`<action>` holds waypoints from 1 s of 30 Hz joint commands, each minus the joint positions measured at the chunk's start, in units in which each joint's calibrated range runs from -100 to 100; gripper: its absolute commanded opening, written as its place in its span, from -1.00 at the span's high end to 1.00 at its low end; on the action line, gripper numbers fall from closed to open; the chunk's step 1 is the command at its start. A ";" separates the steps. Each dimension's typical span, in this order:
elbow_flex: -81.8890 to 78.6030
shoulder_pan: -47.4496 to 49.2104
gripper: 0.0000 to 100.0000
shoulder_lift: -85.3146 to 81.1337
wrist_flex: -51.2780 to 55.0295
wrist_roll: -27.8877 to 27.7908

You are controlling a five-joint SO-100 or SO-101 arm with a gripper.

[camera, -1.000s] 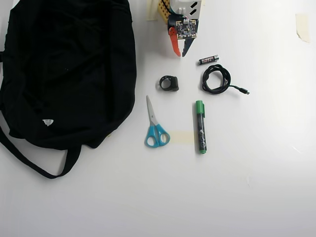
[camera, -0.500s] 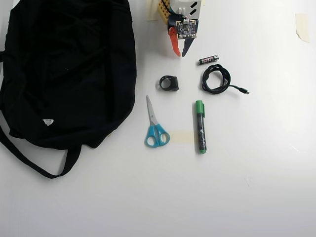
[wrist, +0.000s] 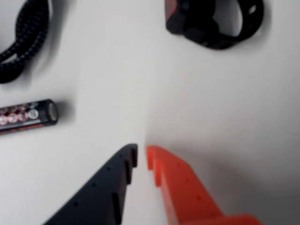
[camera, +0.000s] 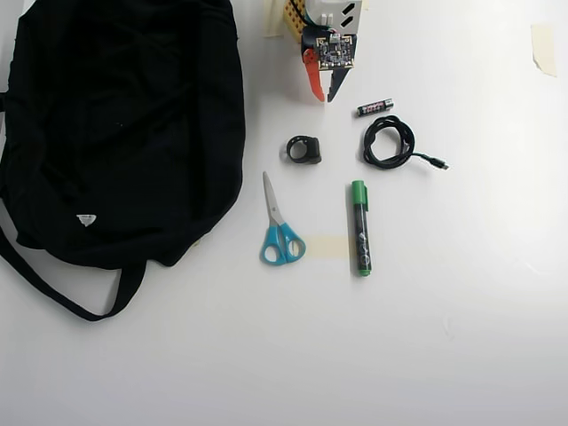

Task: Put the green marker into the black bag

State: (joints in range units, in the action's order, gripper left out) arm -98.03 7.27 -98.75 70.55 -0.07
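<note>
In the wrist view the gripper [wrist: 141,157] is seen closest, its black and orange fingers brought almost together with only a thin slit between the tips, and nothing is held. Just beyond, a small black battery [wrist: 28,115] is seen to the left, part of a coiled black cable [wrist: 23,42] at the upper left, and a small black clip-like piece [wrist: 213,21] at the top. The green marker is not shown in this view.

In the overhead view the gripper [camera: 322,96] is placed near the top edge of the white table [camera: 444,355]. Farther down, the green marker [camera: 359,228] is found lying flat, cap toward the arm, beside a strip of tape [camera: 327,247] and a pair of blue-handled scissors [camera: 278,226]. The black bag [camera: 124,124] is spread over the left side, well apart from the marker.

The reach has not yet been begun, it is judged. For a good grasp the jaws should be spread first, carried past the cable and the clip-like piece, and lowered across the dark barrel near its middle, crosswise to its length, so that the pen is not tipped or rolled.

Against the earlier overhead frames no change is noted: arm and objects are found in the same places.
</note>
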 commanded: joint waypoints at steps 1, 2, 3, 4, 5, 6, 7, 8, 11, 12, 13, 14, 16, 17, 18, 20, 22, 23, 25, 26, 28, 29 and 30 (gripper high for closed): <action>-1.25 0.35 0.96 -0.66 1.89 -0.29; -1.25 0.35 0.96 -0.66 1.89 -0.29; -1.25 0.35 0.96 -0.66 1.89 -0.29; -1.25 0.35 0.96 -0.66 1.89 -0.29; -1.25 0.43 0.96 -0.58 1.89 -0.29; -1.25 0.43 0.96 -0.58 1.81 -0.29; -1.25 0.43 0.95 -0.58 1.72 -0.29; -1.25 0.43 0.95 -0.58 1.72 -0.29; -1.25 0.43 0.95 0.91 -0.09 -0.29; -0.89 0.43 0.95 2.90 -3.36 -0.29; -0.80 0.43 0.95 4.31 -6.12 -0.29; -0.17 0.43 0.95 5.73 -8.96 -0.29; 1.54 0.50 0.95 8.46 -14.73 -0.29; 2.53 0.65 0.95 9.71 -17.49 -0.24; 3.61 1.10 0.95 10.79 -20.07 -0.24; 6.12 2.00 0.95 12.86 -24.46 -0.19; 9.00 3.20 0.96 15.10 -29.46 0.55; 10.61 3.72 0.96 16.27 -32.39 1.12; 14.03 4.99 0.95 18.92 -37.04 2.12; 15.82 5.59 0.95 20.41 -38.59 2.70; 19.87 6.49 0.95 24.07 -41.00 4.11; 22.02 6.56 0.95 26.31 -41.78 4.69; 24.36 6.56 0.95 28.71 -42.38 5.05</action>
State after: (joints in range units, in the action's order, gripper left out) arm -82.39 13.23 -76.01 31.82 3.49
